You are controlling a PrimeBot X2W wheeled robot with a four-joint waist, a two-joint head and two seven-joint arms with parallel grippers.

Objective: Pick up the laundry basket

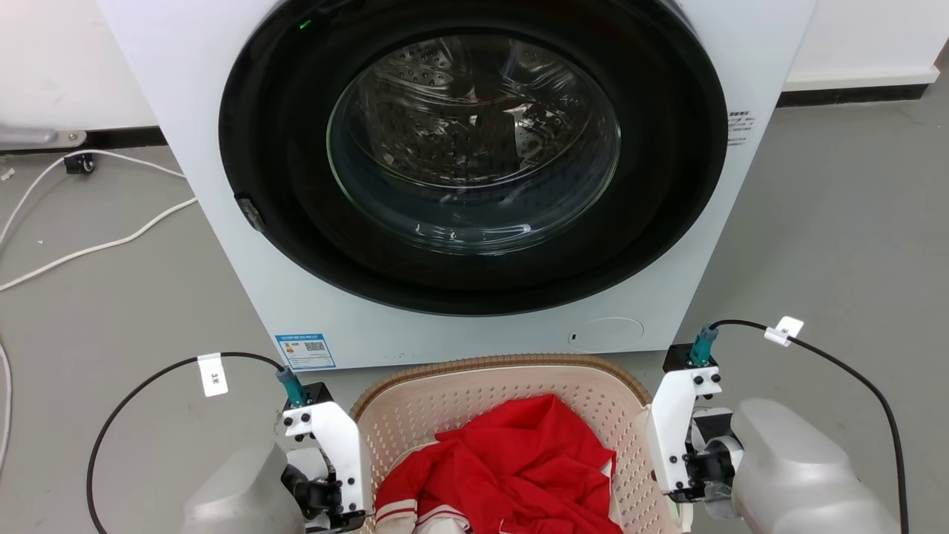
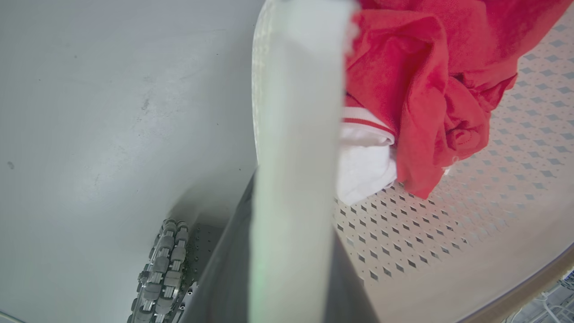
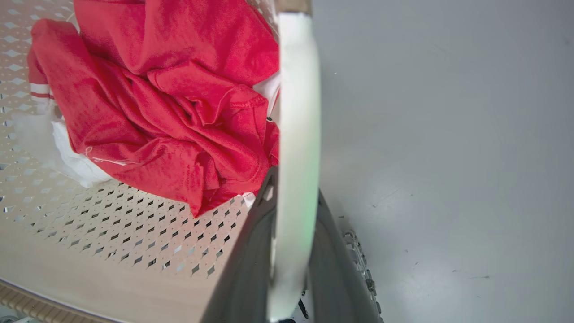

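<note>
The laundry basket (image 1: 504,362) is sitting at six o'clock, before the washer (image 1: 222,222). My left gripper (image 2: 289,255) and right gripper (image 3: 291,246) are pinching its white handles (image 2: 296,112) at nine and three, seemingly firmly. I'm expecting stiff, light plastic, the red shirt (image 1: 519,460) adding little.

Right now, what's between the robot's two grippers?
The laundry basket, with red and white clothes inside, sits between them, as the head view shows.

Count: one washing machine (image 1: 445,334), one laundry basket (image 1: 489,365), one red garment (image 1: 519,460). Two grippers: left gripper (image 1: 337,482), right gripper (image 1: 675,452). Two black cables: left cable (image 1: 104,432), right cable (image 1: 875,393).
</note>
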